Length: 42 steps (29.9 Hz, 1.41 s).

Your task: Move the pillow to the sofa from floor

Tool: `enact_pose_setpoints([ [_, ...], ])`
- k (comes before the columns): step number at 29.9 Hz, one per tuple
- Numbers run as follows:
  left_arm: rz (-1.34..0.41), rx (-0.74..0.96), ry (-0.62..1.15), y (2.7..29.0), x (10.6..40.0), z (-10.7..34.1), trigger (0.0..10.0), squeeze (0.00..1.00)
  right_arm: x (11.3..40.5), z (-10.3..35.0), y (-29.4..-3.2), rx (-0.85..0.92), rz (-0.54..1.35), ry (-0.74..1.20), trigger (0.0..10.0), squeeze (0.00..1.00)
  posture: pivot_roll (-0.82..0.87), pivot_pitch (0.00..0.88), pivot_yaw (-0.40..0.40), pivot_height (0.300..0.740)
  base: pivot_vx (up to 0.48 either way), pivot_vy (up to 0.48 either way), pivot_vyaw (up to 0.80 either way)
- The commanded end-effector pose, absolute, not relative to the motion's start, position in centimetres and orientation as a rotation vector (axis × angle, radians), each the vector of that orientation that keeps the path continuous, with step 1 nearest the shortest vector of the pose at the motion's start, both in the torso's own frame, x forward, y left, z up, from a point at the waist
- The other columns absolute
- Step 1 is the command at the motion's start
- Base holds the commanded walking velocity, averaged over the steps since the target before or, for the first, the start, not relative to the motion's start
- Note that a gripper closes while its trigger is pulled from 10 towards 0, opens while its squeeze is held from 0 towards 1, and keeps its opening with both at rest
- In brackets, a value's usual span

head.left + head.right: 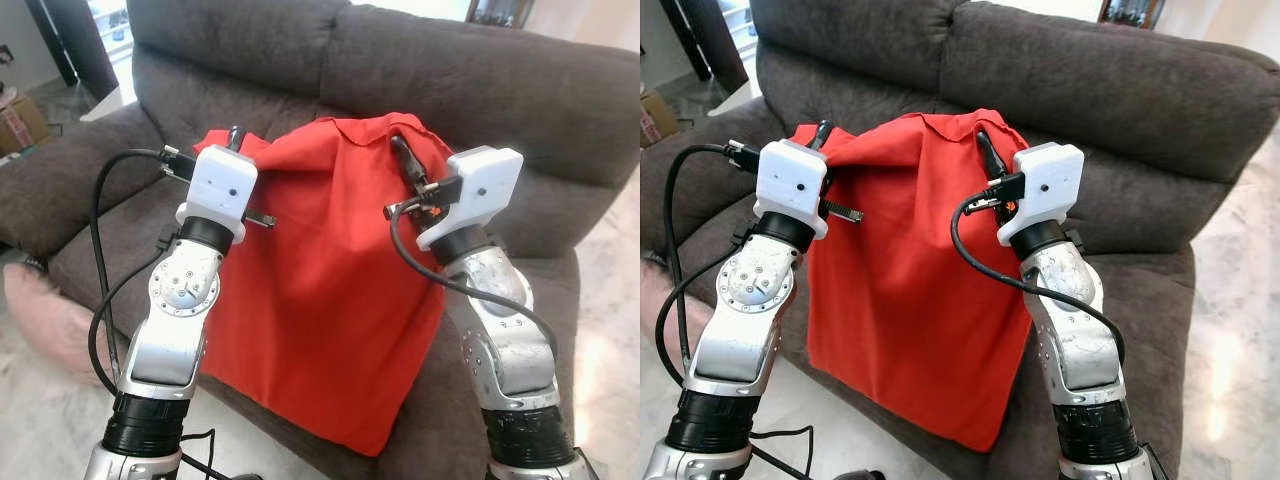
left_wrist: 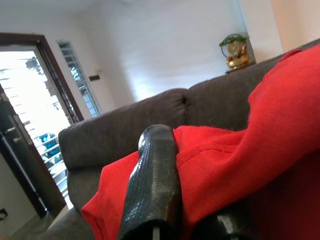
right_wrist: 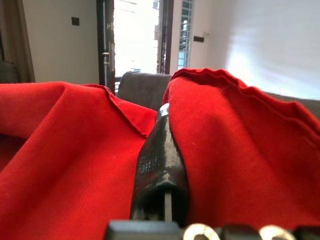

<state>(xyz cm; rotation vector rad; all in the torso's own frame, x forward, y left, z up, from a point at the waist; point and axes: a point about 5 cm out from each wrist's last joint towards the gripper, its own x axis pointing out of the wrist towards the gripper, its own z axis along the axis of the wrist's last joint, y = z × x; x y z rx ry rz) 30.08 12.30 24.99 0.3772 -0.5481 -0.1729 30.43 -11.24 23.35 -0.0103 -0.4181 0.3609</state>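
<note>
While pinched at both upper corners, red pillow (image 1: 320, 300) hangs upright over the seat edge. Left gripper (image 1: 236, 138) at ten o'clock, right gripper (image 1: 403, 155) at two, each clamped on fabric for level carrying. Beyond, grey sofa (image 1: 500, 90), landing place.

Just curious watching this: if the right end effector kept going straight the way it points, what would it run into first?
Probably the sofa backrest. The right end effector already grips the red pillow at its top edge and points toward the cushions behind; depth is uncertain.
</note>
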Motion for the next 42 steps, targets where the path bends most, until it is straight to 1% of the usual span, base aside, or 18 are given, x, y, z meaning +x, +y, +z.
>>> enact_pose_setpoints([
  [1,-0.209,0.365,-0.626,11.5,29.5,26.3,10.0,0.0,30.2,24.2,-10.8,-0.01,0.378,-0.46,10.0,0.0,0.12,0.067,-0.027,0.74,0.304,0.0,0.0],
  [20,-0.225,0.37,-0.606,11.4,29.6,26.1,10.0,0.0,30.4,24.0,-10.9,-0.006,0.371,-0.456,10.0,0.0,0.13,0.068,-0.027,0.74,0.299,0.0,0.0],
  [26,-0.264,0.376,-0.58,11.0,29.6,25.4,10.0,0.0,30.4,24.0,-10.9,-0.005,0.369,-0.454,10.0,0.0,0.13,0.066,-0.026,0.74,0.0,0.0,0.0],
  [31,-0.335,0.361,-0.499,10.5,29.7,24.0,10.0,0.0,30.6,23.6,-11.0,-0.014,0.354,-0.434,10.0,0.0,0.12,0.063,-0.025,0.74,0.0,0.0,0.0],
  [42,-0.339,0.372,-0.478,10.8,29.5,23.6,10.0,0.0,30.6,23.0,-10.5,-0.033,0.385,-0.399,10.0,0.0,0.13,0.058,-0.027,0.74,0.0,0.0,0.0],
])
